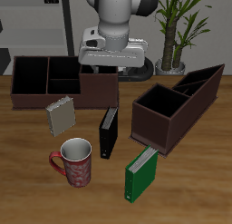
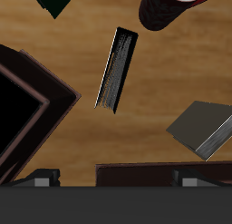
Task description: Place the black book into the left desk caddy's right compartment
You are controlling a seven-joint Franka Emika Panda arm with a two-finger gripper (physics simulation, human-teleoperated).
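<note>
The black book [image 1: 109, 132] stands on the table between the two caddies, in front of the arm; the wrist view shows it from above [image 2: 118, 70]. The left desk caddy [image 1: 178, 107] is dark maroon-brown and lies diagonally. Its large right compartment [image 1: 161, 102] is its end nearest the book and looks empty; it also shows in the wrist view [image 2: 14, 110]. My gripper [image 1: 111, 64] hangs high above the back of the table, over the squared caddy and well behind the book. Its fingers [image 2: 38, 179] stand wide apart and hold nothing.
A twin caddy [image 1: 56, 80] sits squared at the back. A grey notebook [image 1: 61, 115] leans in front of it. A red mug [image 1: 74, 163] and a green binder-like book [image 1: 141, 171] stand near the front edge. A potted plant [image 1: 172, 28] stands behind.
</note>
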